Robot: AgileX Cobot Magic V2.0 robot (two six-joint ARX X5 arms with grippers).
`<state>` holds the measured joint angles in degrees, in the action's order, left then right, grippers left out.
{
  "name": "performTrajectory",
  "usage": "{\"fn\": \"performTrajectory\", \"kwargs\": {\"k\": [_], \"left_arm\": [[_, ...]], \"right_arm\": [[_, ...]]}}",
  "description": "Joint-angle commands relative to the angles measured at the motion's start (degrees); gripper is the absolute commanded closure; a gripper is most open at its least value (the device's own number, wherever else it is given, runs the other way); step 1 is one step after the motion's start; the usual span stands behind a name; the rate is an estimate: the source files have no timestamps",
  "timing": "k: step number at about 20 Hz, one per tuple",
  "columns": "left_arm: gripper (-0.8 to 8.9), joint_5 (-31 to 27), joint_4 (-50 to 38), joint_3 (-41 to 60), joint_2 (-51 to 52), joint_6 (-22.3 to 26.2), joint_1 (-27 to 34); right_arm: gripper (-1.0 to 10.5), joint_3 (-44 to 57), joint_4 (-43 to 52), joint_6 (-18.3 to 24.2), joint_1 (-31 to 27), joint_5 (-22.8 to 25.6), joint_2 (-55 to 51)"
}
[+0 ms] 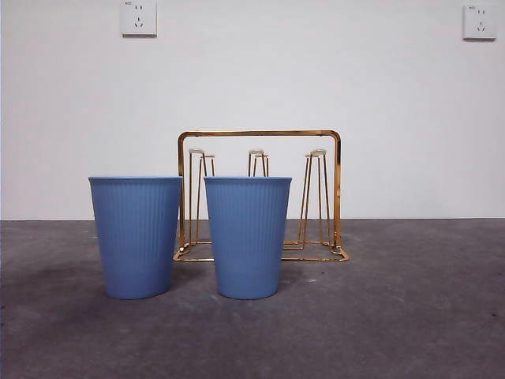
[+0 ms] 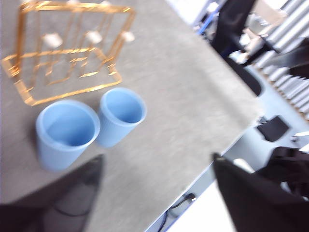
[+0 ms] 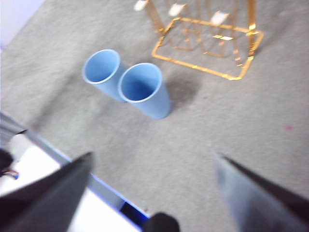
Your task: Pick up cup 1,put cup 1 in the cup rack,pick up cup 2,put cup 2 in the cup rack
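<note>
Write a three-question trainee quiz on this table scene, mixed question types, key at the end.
1. True or false: a blue cup already hangs on the cup rack.
2. How many blue cups stand on the table?
3. Multiple choice: in the front view, the cup rack stands A) in front of the cups, B) behind them, C) on top of them.

Key: 1 false, its pegs are bare. 2 two, the left cup and the right cup. 3 B.
</note>
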<state>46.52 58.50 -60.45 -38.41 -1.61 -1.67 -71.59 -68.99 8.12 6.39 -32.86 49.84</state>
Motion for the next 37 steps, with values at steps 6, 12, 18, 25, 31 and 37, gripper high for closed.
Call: {"fn": "performTrajectory", "kwargs": {"k": [6,12,18,25,31,37], "left_arm": [[1.67,5.1,-1.7,-0.1,-2.0,-0.3,-0.2],[1.67,11.3,-6.0,-0.1,-4.0,-2.8,-0.2],[1.67,12.6,-7.1,-0.1,-4.6,-3.3,-0.2],[1.67,12.6,-7.1,-0.1,-4.6,-3.3,-0.2],[1.67,12.4,-7.1,-0.1,-4.7,-3.3,-0.2],[1.67,12.4,-7.0,-0.1,-4.9,-3.5,-0.2]], "right_arm": [[3.5,-1.0,8.9,-6.9,5.5,-1.3,9.2],[3.5,-2.0,18.3,-13.7,20.5,12.9,24.8],[3.6,-9.6,19.5,-14.7,28.1,24.0,40.9],[4.5,-15.2,19.3,-15.7,29.2,25.7,51.7],[5.6,-15.2,19.5,-15.7,29.6,25.6,57.0],[9.5,-15.1,20.0,-14.3,29.7,24.7,59.1]]}}
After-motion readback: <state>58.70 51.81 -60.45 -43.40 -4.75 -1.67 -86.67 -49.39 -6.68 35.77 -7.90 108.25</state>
